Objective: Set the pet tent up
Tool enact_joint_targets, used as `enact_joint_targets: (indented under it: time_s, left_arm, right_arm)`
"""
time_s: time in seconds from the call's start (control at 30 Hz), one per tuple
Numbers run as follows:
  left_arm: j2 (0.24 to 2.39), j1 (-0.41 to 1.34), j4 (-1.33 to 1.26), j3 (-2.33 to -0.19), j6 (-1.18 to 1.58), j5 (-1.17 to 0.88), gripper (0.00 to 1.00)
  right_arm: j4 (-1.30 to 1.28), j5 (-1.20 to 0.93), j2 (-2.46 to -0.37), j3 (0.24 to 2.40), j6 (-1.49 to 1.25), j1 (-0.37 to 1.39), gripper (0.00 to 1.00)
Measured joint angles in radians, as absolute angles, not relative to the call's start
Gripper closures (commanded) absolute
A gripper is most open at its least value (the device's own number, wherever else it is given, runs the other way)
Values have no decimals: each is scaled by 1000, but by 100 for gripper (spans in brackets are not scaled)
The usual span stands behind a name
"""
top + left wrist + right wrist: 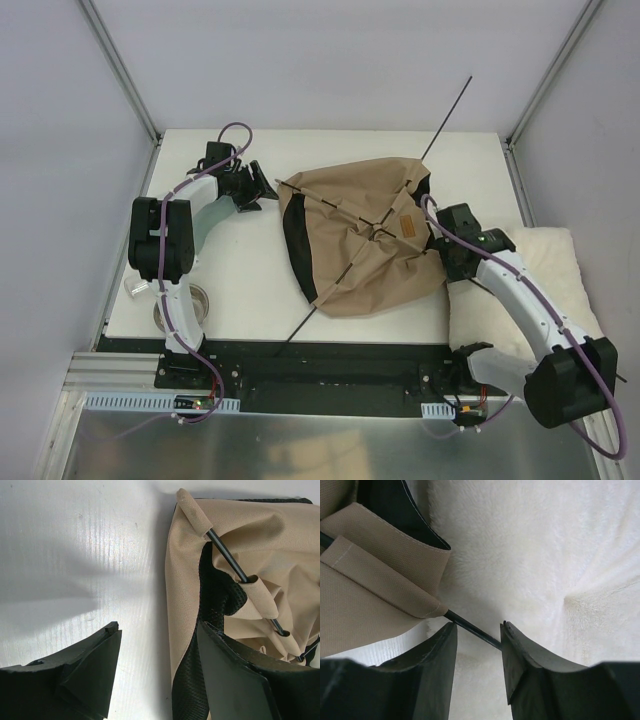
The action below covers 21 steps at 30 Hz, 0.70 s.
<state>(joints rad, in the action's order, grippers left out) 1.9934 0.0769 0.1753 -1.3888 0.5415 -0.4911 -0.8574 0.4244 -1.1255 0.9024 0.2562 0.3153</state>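
At the far left of the counter (235, 280), beside the left arm's base, stood a small clear cup (133, 287) and a shallow metal bowl (197, 300); the arm hid part of the bowl, and I couldn't make out what either one held. Further back, the left fingers (258, 190) were spread wide at the left edge of the pet tent (360, 240), grasping nothing. One finger was over bare counter and the other over the tent's black mesh lining.

The tent itself lay collapsed flat in the middle of the counter, tan side up, its brown label patch (405, 225) near the centre. Thin black poles were threaded through its sleeves. One pole (447, 118) stuck out well past the back edge, and another tip poked out toward the front.

At the tent's right edge, the right fingers (445, 250) were parted around a pole that emerged from a tan sleeve. The pole ran on behind one finger, with a gap left beside it, so it wasn't clamped. Under them lay the fluffy white cushion (545, 265) at the counter's right side.
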Motion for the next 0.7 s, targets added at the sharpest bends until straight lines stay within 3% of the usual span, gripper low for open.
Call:
enact_joint_targets:
  time_s: [0.23,0.47,0.7]
  left_arm:
    - [1993,77,175,-1389,542,-491,36]
    - [1996,77,178,-1398,542,-491,37]
    - [2014,77,182,-1412,542,-491,37]
  right_arm:
    - [-833,451,-1192,901,266,340,61]
    - [-822,464,-1235,901,289,370,89]
    - [-820,493,-1250,901,322,395,93]
